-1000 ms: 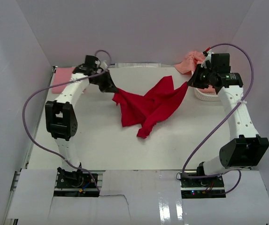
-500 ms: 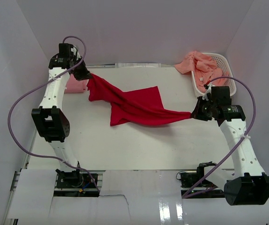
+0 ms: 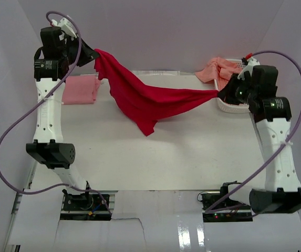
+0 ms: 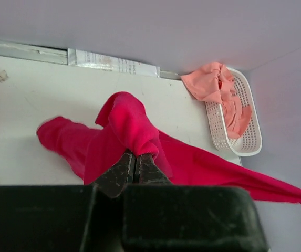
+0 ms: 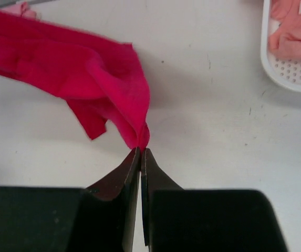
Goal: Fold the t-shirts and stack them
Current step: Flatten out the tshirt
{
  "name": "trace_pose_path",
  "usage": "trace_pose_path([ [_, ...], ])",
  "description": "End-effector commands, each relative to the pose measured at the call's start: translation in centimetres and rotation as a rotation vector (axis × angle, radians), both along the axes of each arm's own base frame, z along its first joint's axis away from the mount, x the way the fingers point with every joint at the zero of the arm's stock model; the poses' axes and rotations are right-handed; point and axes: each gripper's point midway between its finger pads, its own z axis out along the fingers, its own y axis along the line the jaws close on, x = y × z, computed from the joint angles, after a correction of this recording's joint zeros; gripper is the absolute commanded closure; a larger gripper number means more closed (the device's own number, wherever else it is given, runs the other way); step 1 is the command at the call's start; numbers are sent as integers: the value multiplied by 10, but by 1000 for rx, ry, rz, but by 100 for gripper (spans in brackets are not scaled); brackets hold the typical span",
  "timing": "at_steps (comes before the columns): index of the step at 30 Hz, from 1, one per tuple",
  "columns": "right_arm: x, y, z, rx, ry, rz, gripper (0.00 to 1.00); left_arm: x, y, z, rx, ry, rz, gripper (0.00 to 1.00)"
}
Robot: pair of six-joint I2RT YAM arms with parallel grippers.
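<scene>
The bright red t-shirt (image 3: 145, 100) hangs stretched in the air between both arms, its lower folds drooping toward the table. My left gripper (image 3: 94, 54) is raised high at the back left, shut on one end of the red t-shirt (image 4: 124, 128). My right gripper (image 3: 221, 93) is shut on the other end of the red t-shirt (image 5: 103, 79), just left of the basket. A light pink t-shirt (image 3: 80, 89) lies folded flat at the back left. Salmon-orange t-shirts (image 3: 219, 70) spill over the basket's rim.
The white latticed basket (image 3: 229, 106) stands at the back right, partly behind my right arm; it also shows in the left wrist view as the basket (image 4: 245, 142). White enclosure walls close in the back and both sides of the table (image 3: 155, 163).
Both arms have lifted and pulled apart: the left gripper rose toward the back left, the right rose a little beside the basket. The red t-shirt went from hanging slack between the grippers to stretched in the air.
</scene>
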Motion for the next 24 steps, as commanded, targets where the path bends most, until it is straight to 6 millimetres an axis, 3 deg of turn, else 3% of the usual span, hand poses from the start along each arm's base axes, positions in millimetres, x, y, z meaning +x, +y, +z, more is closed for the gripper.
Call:
trace_pose_path([
  [1, -45, 7, -32, 35, 76, 48, 92, -39, 13, 54, 35, -181, 66, 100],
  [2, -57, 12, -50, 49, 126, 85, 92, -43, 15, 52, 39, -176, 79, 100],
  [3, -83, 24, -88, 90, 232, 152, 92, -46, 17, 47, 40, -164, 93, 100],
  [4, -99, 29, -107, 108, 295, 175, 92, -46, 21, 32, 39, -122, 119, 100],
  [5, -113, 33, -125, 121, 342, 195, 92, -55, 21, 33, 35, -124, 127, 100],
  [6, -143, 42, -152, 150, 411, 233, 92, -56, 22, 18, 29, -83, 133, 99],
  [8, -176, 51, -168, 179, 429, 270, 92, -65, 23, 4, 23, -37, 144, 97],
  [9, -194, 54, -189, 206, 505, 267, 92, -66, 22, -17, 20, 20, 143, 97],
  [10, -208, 53, -196, 208, 544, 266, 92, -69, 19, -29, 12, 56, 128, 99],
  [12, -223, 49, -202, 198, 548, 257, 92, -76, 14, -53, -3, 120, 101, 100],
  [13, -231, 46, -205, 187, 575, 244, 88, -79, 10, -80, -11, 191, 87, 100],
  [14, -232, 42, -204, 173, 565, 232, 68, -83, 5, -93, -28, 226, 55, 100],
  [16, -226, 34, -200, 128, 541, 194, 40, -90, -1, -114, -45, 282, 22, 100],
  [17, -217, 32, -191, 112, 517, 177, 19, -96, -4, -134, -47, 329, 0, 100],
  [18, -208, 28, -187, 86, 494, 155, 11, -99, -5, -141, -42, 346, -8, 100],
  [22, -160, 34, -165, 74, 402, 161, 13, -121, -3, -167, 7, 426, -30, 100],
  [24, -134, 53, -155, 134, 325, 238, 18, -131, 1, -178, 39, 454, -30, 100],
])
